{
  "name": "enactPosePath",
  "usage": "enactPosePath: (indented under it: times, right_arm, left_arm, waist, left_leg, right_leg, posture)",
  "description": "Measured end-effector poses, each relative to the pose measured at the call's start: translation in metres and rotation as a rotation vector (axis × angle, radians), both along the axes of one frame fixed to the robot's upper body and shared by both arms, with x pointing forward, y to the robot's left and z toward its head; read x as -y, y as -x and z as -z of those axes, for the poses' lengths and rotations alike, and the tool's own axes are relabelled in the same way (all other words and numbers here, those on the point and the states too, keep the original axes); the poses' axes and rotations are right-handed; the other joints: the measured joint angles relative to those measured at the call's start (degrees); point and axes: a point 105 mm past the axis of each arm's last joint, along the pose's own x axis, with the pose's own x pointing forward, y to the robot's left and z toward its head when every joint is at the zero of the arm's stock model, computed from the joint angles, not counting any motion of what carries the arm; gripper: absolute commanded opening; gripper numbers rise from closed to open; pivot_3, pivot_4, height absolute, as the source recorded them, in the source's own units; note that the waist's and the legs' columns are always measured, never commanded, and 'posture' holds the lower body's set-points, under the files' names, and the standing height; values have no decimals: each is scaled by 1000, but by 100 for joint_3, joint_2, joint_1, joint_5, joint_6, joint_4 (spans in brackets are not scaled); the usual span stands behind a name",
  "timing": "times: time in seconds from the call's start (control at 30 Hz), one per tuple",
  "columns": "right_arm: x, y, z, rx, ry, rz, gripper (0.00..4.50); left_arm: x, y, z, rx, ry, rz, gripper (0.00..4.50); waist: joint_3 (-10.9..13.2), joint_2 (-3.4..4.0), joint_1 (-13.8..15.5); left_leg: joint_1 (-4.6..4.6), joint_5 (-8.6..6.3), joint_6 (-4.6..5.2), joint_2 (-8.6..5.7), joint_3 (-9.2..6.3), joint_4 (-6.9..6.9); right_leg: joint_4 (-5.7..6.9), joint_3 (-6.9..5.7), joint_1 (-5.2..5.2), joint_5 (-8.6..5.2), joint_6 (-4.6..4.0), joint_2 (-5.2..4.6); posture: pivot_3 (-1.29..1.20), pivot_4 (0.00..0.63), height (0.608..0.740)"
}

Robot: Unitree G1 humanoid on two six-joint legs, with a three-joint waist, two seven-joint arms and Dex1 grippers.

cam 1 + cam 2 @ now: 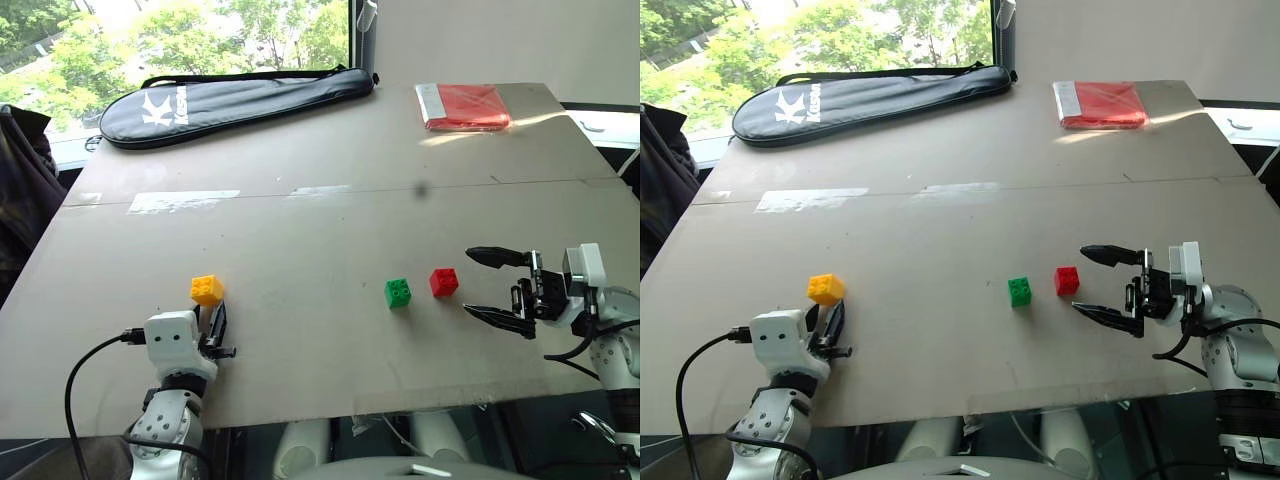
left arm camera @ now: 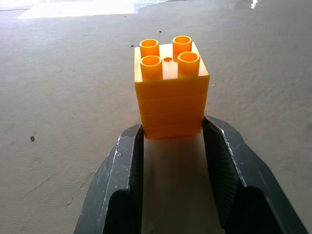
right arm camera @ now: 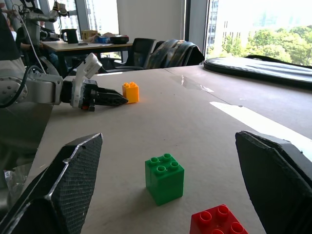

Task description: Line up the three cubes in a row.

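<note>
Gripping the yellow-orange cube (image 2: 171,87), the left claw (image 1: 216,325) has its two black fingers (image 2: 122,175) pressed against the cube's lower side faces, one on each side, with the four studs facing up. The cube sits on the bench (image 1: 300,240), and the claw reaches toward it level with the surface. Taking the green cube (image 1: 398,292) as the landmark: the yellow-orange cube lies well apart from it on the robot's left, roughly level with it across the bench. The red cube (image 1: 444,282) stands just beside the green cube on the robot's right, a small gap between them, and slightly farther from the robot. Both sit upright with studs on top, untouched.

The right claw (image 1: 497,287) hangs near the red cube, on the side away from the green cube, pointing toward the pair. Its fingers (image 3: 63,185) are spread wide and hold nothing; the green and red cubes appear between them in the right wrist view, without contact.

Far beyond the green cube, at the bench's back edge, lies a flat red packet (image 1: 465,106), and off toward the robot's left at that same far edge rests a long dark racket bag (image 1: 230,102).
</note>
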Motion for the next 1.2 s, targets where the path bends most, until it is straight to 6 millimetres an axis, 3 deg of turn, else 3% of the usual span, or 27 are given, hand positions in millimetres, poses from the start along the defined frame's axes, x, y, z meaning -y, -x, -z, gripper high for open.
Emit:
enactPosePath:
  times: [0.17, 0.4, 0.5, 0.8, 1.07, 1.2]
  right_arm:
    - [1, 1, 2, -8, 0, 7, 4500]
    - [8, 5, 9, -42, 11, 30, 4500]
    - [12, 7, 11, -54, 14, 51, 4500]
    - [15, 18, 16, -70, 18, 104, 4500]
    - [20, 21, 16, -72, 18, 155, 4500]
    - [20, 21, 16, -73, 17, 163, 4500]
  left_arm:
    - [21, -15, -11, 2, -44, 355, 1193]
    - [66, -20, -19, -79, -173, 1047, 1193]
    - [79, -28, -17, -111, -175, 1204, 1193]
    - [116, -45, -10, -152, -200, 1416, 1193]
    - [121, -49, -7, -155, -209, 1437, 1193]
    - [122, -51, -7, -145, -216, 1438, 2993]
  waist:
    - [1, 0, -7]
    - [3, 5, -5]
    - [3, 9, 6]
    - [3, 9, -18]
    - [3, 8, -17]
    - [3, 8, -15]
  left_leg:
    - [-1, 0, 0, 4, 0, -2]
    - [-3, 0, 0, -4, 9, -3]
    - [-4, 0, 0, -9, 9, -4]
    - [-4, 0, 0, -8, 5, -5]
    - [-3, 0, 0, -5, 5, -5]
    - [-3, 0, 0, -6, 4, -5]
  right_leg:
    - [0, -4, -3, 0, -2, 1]
    - [-1, 3, -4, 1, -3, -2]
    - [-1, 1, -3, 1, -3, -1]
    - [-1, 3, -4, 14, 20, 2]
    - [0, 6, -4, 12, 17, 2]
    - [0, 5, -4, 14, 20, 2]
  posture:
    - [0, 150, 740]
    - [0, 150, 740]
    - [0, 150, 740]
    - [0, 150, 740]
    - [0, 150, 740]
    - [0, 150, 740]
